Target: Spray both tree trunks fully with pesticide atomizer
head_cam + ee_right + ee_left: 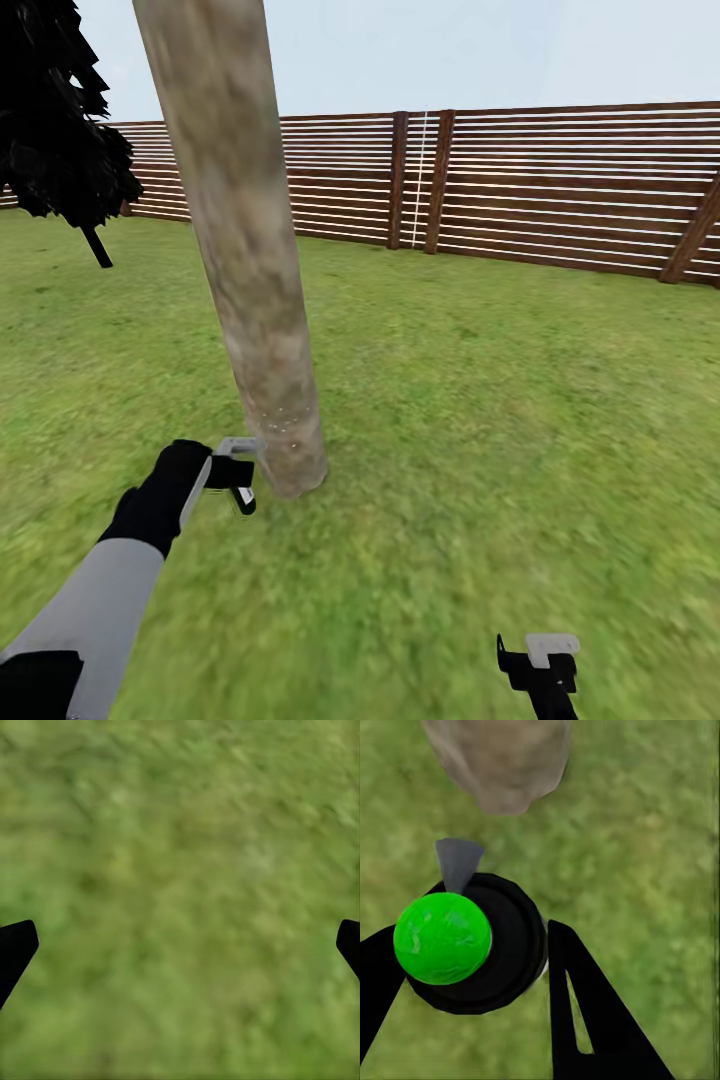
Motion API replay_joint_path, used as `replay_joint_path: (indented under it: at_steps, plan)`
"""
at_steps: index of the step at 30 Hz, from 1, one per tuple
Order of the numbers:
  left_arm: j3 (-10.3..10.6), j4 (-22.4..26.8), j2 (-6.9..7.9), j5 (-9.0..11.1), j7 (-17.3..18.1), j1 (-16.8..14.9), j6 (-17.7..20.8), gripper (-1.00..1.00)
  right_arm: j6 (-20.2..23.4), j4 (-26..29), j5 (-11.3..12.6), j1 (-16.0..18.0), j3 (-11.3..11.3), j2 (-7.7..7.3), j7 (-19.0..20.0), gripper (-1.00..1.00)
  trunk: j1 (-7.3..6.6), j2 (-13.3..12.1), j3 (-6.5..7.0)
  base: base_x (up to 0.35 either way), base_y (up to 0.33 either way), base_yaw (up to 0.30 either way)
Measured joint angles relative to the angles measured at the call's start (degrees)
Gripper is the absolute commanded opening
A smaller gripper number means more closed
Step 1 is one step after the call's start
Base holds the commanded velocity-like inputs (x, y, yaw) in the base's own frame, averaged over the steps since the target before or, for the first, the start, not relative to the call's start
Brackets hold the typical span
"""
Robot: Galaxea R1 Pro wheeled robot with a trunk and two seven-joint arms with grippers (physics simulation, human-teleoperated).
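No text, label, brand, number or sign can be read in any view. The pesticide atomizer (472, 945) shows no legible label, and the fence (560, 180) carries no sign.

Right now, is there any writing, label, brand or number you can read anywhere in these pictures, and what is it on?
None: no readable text in any view.
The pesticide atomizer in the left end effector is seen from above, showing a green round part and dark body; no label faces the camera.
The tree trunk carries only mottled bark and a few white specks.
The fence has plain slats, no sign.
The right end effector bears no marking.
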State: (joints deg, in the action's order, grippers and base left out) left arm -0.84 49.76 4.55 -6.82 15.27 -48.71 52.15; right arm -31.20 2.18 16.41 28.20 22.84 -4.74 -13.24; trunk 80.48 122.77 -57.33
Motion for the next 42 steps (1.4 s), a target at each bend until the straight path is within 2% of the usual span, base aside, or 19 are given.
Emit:
replay_joint_path:
  at_steps: [4,10,17,22,24,28,30,33,36,38,42]
  plan:
    - [0.08,0.52,-1.75,-0.27,-0.06,-1.72,0.06,-1.00,0.00,0.00,0.00,0.00,-0.03,0.00,0.00,1.00,0.00,0.00,0.00,0.000,0.000,0.000]
    - [-0.21,0.54,-0.99,-0.43,-0.02,-1.20,0.00,-1.00,0.02,0.01,0.01,-0.01,0.03,0.00,0.02,1.00,-0.02,0.00,0.00,0.141,0.112,0.000]
    - [-0.15,0.31,-0.93,-0.42,-0.04,-1.10,-0.21,-1.00,0.03,0.02,0.01,-0.01,0.04,0.00,0.02,1.00,-0.02,0.00,0.00,0.241,0.230,0.000]
    - [0.17,0.36,-1.16,-0.50,-0.03,-1.09,-0.57,-1.00,-0.01,-0.01,0.00,0.00,0.04,0.00,0.00,1.00,-0.02,0.00,0.00,0.190,-0.016,0.000]
    - [-0.14,-0.23,-0.97,-0.73,-0.17,-0.36,-0.63,-1.00,0.00,0.00,0.00,0.00,0.04,0.00,0.00,1.00,-0.01,0.00,-0.01,0.058,-0.025,0.000]
    - [-0.26,-0.49,-0.85,-0.81,-0.61,4.92,-1.16,-1.00,0.00,0.00,0.00,0.00,0.04,0.00,0.01,1.00,0.01,0.00,-0.01,0.008,-0.004,0.000]
    - [-0.27,-1.13,-0.84,-0.87,-0.68,6.73,-2.88,-1.00,0.00,0.02,0.00,0.00,0.04,0.00,0.05,1.00,0.00,0.00,-0.01,0.001,0.000,0.000]
    - [-0.40,-4.72,-0.82,-0.80,-0.87,7.44,-7.08,-1.00,0.00,0.07,0.00,0.00,0.09,0.03,0.16,1.00,0.00,0.00,-0.01,0.000,0.000,0.058]
    - [-0.54,-6.43,-1.91,-0.25,-1.06,7.43,-8.29,-1.00,0.00,0.07,0.00,0.01,0.11,0.09,0.18,1.00,0.00,0.00,0.00,0.000,0.000,0.207]
    - [-0.98,-8.37,-2.42,-0.91,-3.02,7.44,-9.43,-1.00,0.00,0.08,0.01,0.00,0.06,0.09,0.18,1.00,0.00,0.00,-0.01,0.000,0.000,0.033]
    - [-2.80,-15.57,-2.56,-0.71,-4.95,7.43,-16.76,-1.00,0.00,0.01,0.00,0.00,0.04,0.02,0.18,1.00,0.00,0.00,-0.01,0.000,0.000,0.006]
